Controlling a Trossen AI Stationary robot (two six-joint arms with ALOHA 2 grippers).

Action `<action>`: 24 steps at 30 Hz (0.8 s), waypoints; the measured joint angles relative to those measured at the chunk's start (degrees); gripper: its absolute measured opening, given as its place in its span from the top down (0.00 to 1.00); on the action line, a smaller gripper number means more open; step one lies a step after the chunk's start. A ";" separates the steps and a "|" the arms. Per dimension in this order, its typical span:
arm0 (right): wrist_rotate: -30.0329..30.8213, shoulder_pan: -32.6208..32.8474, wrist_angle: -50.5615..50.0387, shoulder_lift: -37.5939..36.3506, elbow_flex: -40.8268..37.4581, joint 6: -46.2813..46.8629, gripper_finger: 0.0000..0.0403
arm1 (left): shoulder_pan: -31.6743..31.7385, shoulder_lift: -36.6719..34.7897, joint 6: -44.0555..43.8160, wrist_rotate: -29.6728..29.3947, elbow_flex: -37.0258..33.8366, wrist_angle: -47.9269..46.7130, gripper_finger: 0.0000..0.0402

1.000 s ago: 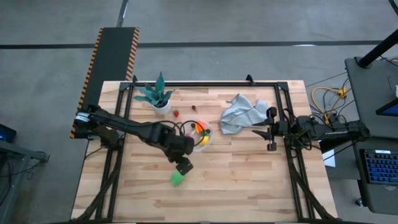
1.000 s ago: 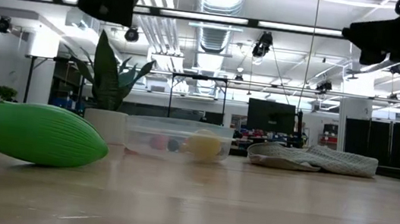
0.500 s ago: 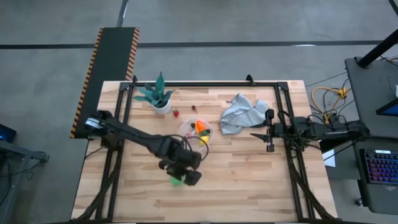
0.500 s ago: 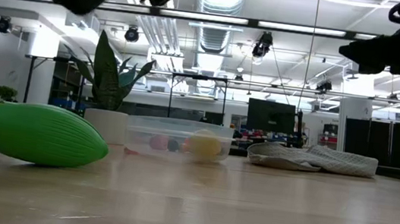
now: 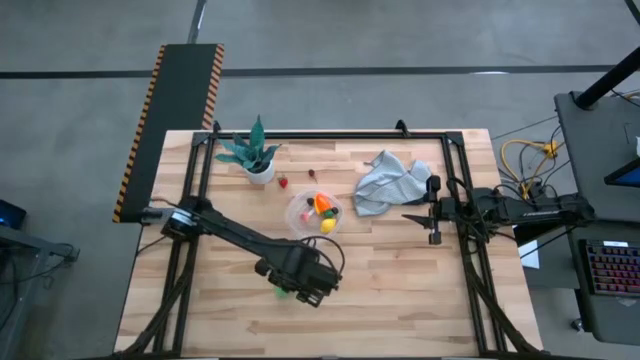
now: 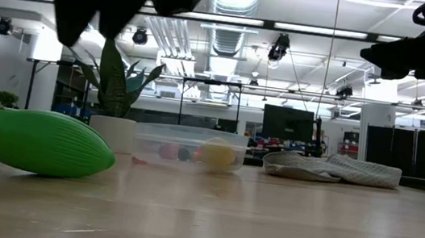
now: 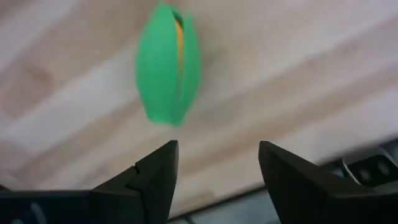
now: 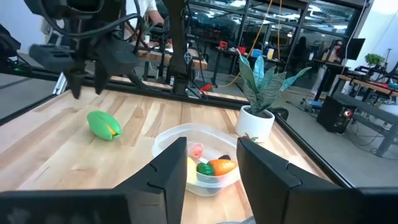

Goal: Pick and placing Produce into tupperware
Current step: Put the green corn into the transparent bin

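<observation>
Jaws of left gripper (image 7: 214, 165) gape above green produce (image 7: 168, 64) near table's (image 5: 400, 300) front.

- Pale wooden tabletop (image 5: 400, 290) of butcher-block planks, filling the centre of the high view, ringed by a black frame.
- Teal-leaved plant (image 5: 254, 153) in a white pot, upper left of the frame.
- Two tiny pieces, a red one (image 5: 283, 182) and a dark brown one (image 5: 313, 174), just right of the plant.
- Clear round tub (image 5: 316, 212) at centre, holding orange, yellow and pink produce.
- Crumpled grey-blue cloth (image 5: 388, 180), upper right.
- Green toy vegetable (image 6: 45, 142) lying on its side, lower centre-left, well apart from the tub.
</observation>
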 joint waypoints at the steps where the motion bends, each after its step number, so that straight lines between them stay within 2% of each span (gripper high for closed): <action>1: 0.00 0.01 -0.01 0.00 0.00 0.00 0.67 | 0.06 0.20 0.02 -1.37 0.03 -0.29 0.48; 8: 0.01 -0.01 -0.02 0.01 0.00 0.00 0.68 | 0.04 0.26 2.20 -3.75 -1.30 -1.62 0.48; 16: 0.02 0.00 -0.38 0.31 0.00 0.04 0.67 | 0.51 0.22 9.96 -6.55 -1.31 -0.67 0.48; 24: 0.02 -0.02 -0.43 0.31 0.00 0.46 0.68 | 1.66 0.19 12.11 -5.91 -3.40 -0.13 0.34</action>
